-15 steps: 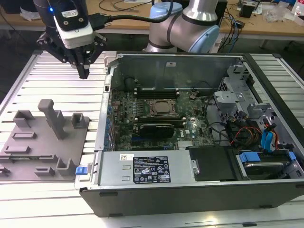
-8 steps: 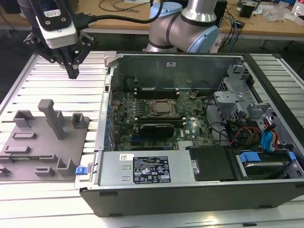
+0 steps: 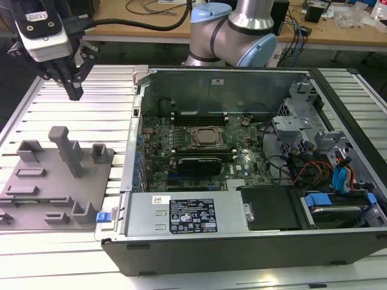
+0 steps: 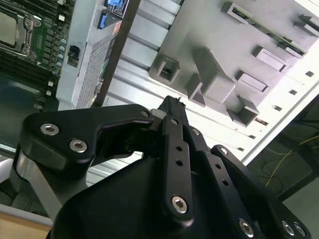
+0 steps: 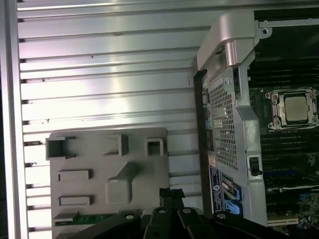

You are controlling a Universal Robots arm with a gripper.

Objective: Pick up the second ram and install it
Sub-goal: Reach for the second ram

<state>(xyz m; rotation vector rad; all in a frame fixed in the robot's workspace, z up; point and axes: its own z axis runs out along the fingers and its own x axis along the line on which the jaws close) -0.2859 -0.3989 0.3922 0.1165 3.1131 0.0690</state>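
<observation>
**Gripper.** The gripper [image 3: 74, 93] hangs above the far part of the table [image 3: 103, 103], on the exterior view's left, high over the far right corner of the fixture tray [image 3: 91, 181]. Its fingers are together, meet at one point and grip nothing. It touches neither the tray nor the stick.

**RAM stick.** One RAM stick [image 4: 269, 29] is seated on its long edge in a narrow slot of the tray. Its thin green top edge faces up. Its long axis lies level, in line with the other narrow slots, and points toward the side wall of the computer case [image 3: 211, 241]. In the first wrist view the stick [image 5: 94, 217] shows as a green strip, and the gripper [image 5: 171, 191] hides its lower part. Its contacts and label cannot be made out.

**Counts.**
- One tray, on the table just beside the open case.
- Three upright pockets along the tray's far edge.
- One tall post near the tray's middle.
- One processor socket [image 3: 204, 138] on the board inside the case.

**Limits of view.**
- The picture edge cuts off the tray's near corner on the exterior view's left.
- Whether any memory slot beside the socket is filled cannot be told.
</observation>
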